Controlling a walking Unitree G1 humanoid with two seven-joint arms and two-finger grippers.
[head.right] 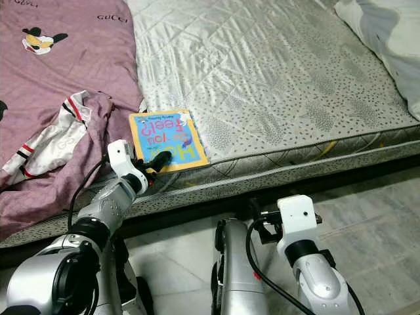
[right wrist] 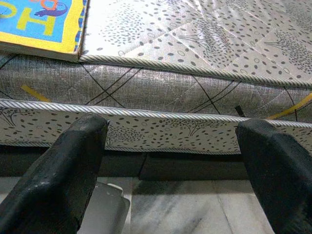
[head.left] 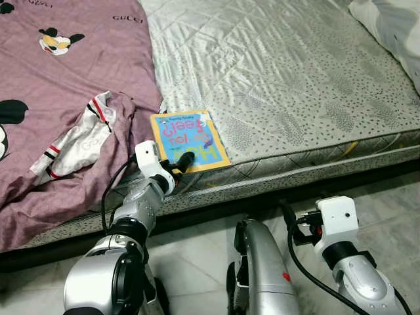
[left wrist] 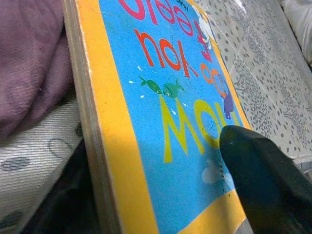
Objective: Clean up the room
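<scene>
Grey quilted mattress [head.left: 282, 85] edged by purple duvet [head.left: 59, 85], picture book [head.left: 189, 140] pinched at its near edge by left hand [head.left: 182, 162], right hand [right wrist: 180, 170] held wide above floor [head.left: 197, 256].

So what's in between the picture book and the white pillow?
Just bare grey quilted mattress. In the left eye view nothing lies between the picture book and the white pillow.

A home bedroom: a low quilted mattress [head.left: 282, 85] on a pale tiled floor [head.left: 387, 197], a purple cartoon-print duvet [head.left: 59, 79] rumpled across its left side, a white pillow [head.left: 387, 26] at its far right corner.
</scene>
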